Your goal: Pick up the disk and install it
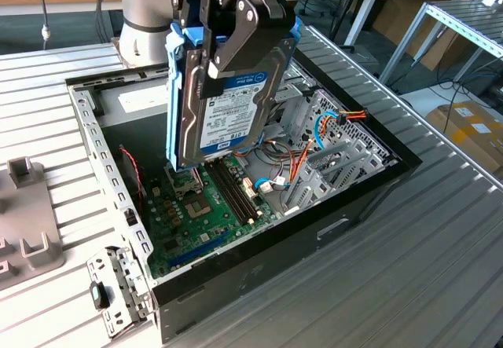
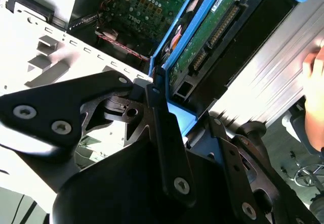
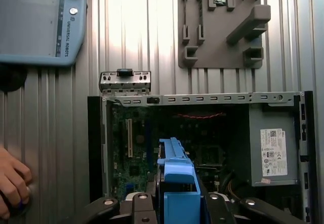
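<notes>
The disk [image 1: 232, 97] hangs upright over the open computer case [image 1: 346, 206], a dark drive with a white and blue label in a bright blue carrier. My gripper [image 1: 236, 38] is shut on its upper end, black fingers [image 1: 247, 30] pressing across the carrier. The disk's lower edge floats above the motherboard [image 1: 208, 206]. In the second wrist view the blue carrier rail [image 2: 202, 16] and the drive's green underside [image 2: 212, 27] run away from the black fingers [image 2: 157, 107]. The first wrist view looks down on the blue carrier end [image 3: 174, 176] above the case interior.
A metal drive cage and orange and blue cables [image 1: 330, 128] fill the case's side toward the exterior view's right. A grey fixture plate [image 3: 223, 24] lies on the slatted table. A teach pendant [image 3: 40, 21] lies near a person's hand [image 3: 12, 183]. A loose metal bracket [image 1: 118, 289] rests by the case corner.
</notes>
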Action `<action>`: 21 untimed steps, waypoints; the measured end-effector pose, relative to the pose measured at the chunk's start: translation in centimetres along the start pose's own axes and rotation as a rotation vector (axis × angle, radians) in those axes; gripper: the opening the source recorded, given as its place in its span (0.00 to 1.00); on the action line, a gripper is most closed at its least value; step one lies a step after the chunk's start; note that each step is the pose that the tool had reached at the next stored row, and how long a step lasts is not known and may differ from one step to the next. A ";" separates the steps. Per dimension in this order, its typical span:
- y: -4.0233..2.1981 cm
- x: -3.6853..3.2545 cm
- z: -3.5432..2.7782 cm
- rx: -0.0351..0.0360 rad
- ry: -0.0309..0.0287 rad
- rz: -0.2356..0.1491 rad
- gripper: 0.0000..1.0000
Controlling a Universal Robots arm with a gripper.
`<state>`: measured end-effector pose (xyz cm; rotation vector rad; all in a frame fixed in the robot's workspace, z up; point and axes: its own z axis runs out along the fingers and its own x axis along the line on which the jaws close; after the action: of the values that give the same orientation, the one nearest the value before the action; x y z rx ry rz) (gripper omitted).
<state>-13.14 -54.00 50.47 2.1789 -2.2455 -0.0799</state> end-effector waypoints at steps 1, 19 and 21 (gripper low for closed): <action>-0.07 0.07 0.00 -0.0001 0.0001 0.000 0.37; -0.86 0.81 0.12 0.0000 0.0000 0.000 0.37; -0.95 0.88 0.13 -0.0001 0.0000 0.000 0.37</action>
<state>-12.22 -54.90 50.28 2.1789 -2.2455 -0.0800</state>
